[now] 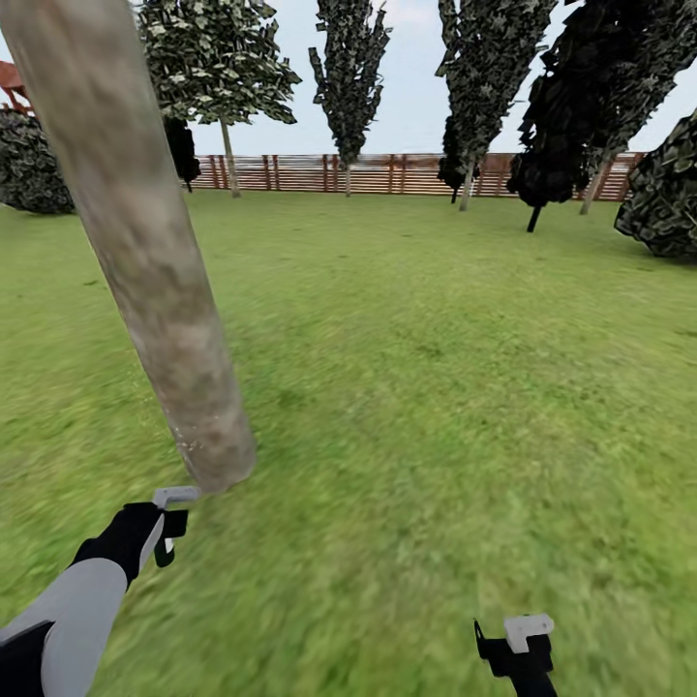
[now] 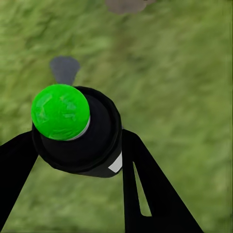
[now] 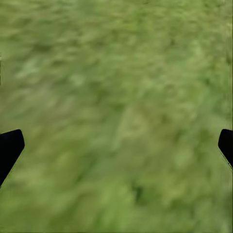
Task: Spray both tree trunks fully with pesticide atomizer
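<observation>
Jaws of the left gripper (image 2: 80, 160) pinch the atomizer (image 2: 75, 131), a black bottle with a green cap. Jaws of the right gripper (image 3: 116, 145) stand spread over bare grass (image 1: 465, 387). Nearest trunk (image 1: 145, 252) rises just beyond the left gripper, leaning left; the left arm is the nearer.

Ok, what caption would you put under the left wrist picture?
Left gripper shut on the black atomizer with its green cap, over the grass.
</observation>
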